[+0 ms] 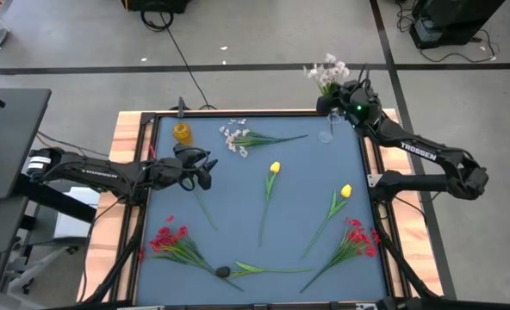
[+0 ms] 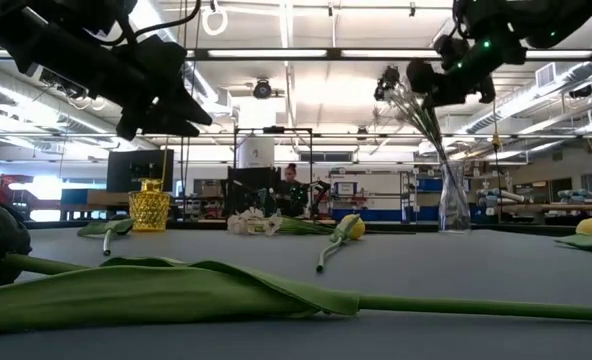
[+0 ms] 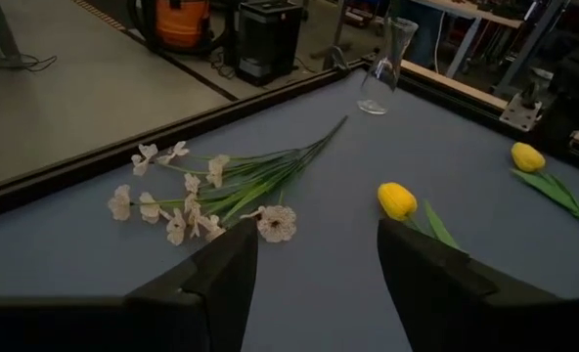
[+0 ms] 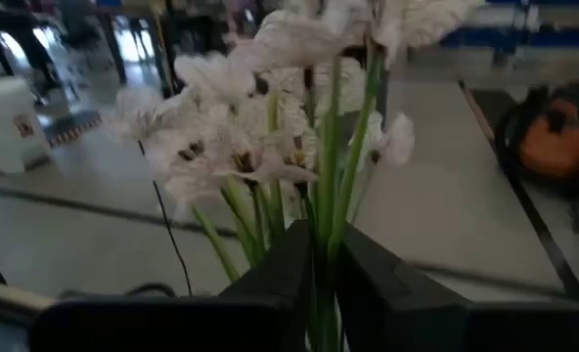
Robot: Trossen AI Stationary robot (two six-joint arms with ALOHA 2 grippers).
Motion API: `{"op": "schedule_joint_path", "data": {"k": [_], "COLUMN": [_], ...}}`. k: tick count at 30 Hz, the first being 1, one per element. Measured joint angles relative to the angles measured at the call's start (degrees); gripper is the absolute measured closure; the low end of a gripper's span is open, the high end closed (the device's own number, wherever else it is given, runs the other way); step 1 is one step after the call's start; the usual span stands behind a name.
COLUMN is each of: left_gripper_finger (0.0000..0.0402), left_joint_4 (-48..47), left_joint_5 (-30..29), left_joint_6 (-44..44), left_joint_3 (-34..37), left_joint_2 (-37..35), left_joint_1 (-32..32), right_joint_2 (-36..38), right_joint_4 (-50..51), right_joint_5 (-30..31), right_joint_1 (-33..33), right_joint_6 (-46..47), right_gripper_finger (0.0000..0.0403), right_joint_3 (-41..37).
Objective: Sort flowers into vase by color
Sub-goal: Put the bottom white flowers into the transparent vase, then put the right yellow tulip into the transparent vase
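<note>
- Blue table mat (image 1: 307, 198), wood-edged.
- Orange canister (image 3: 183, 22) on floor beyond the mat, possibly a vacuum.
- Person (image 2: 292, 178), far behind the mat.

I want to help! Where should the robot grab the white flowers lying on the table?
Probably the bare green stem end of the white spray, from straight above. It lies flat, blossoms fanned toward the yellow vase, stem pointing toward the glass vase.

Right gripper (image 1: 334, 96) holds a white spray (image 1: 326, 72) above the clear vase (image 1: 326, 134).
</note>
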State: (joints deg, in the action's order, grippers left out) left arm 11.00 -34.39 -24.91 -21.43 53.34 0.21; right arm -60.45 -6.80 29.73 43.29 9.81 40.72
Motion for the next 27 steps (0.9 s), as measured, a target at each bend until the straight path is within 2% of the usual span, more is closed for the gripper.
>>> {"op": "schedule_joint_path", "data": {"k": [3,9,15,20,24,27], "left_gripper_finger": [0.0184,0.0184,0.0184,0.0184,0.0184,0.0184], "left_joint_4": [-0.01,-0.09,-2.36,-4.96,-5.18,-6.54], "left_joint_5": [0.00,0.00,1.08,2.55,3.63,4.53], "left_joint_6": [-0.54,-2.07,-7.27,-8.98,-10.36,-13.08], "left_joint_3": [0.00,0.00,0.00,0.02,0.02,0.02], "left_joint_2": [-0.02,-0.04,-0.04,-0.04,-0.04,-0.04], "left_joint_1": [0.00,0.00,0.00,0.00,0.00,0.00], "right_joint_2": [0.76,3.50,4.22,4.22,4.25,4.25], "right_joint_4": [6.06,17.53,32.70,41.55,54.08,63.06], "right_joint_5": [0.06,-4.88,-5.54,-6.94,-8.42,-13.39], "right_joint_1": [0.05,0.07,0.11,0.11,0.11,0.06], "right_joint_6": [4.87,9.38,12.44,16.41,25.57,31.65], "right_gripper_finger": [0.0348,0.0325,0.0262,0.0206,0.0178,0.0173], "right_joint_3": [-0.56,-0.14,5.24,9.06,13.05,15.10]}}
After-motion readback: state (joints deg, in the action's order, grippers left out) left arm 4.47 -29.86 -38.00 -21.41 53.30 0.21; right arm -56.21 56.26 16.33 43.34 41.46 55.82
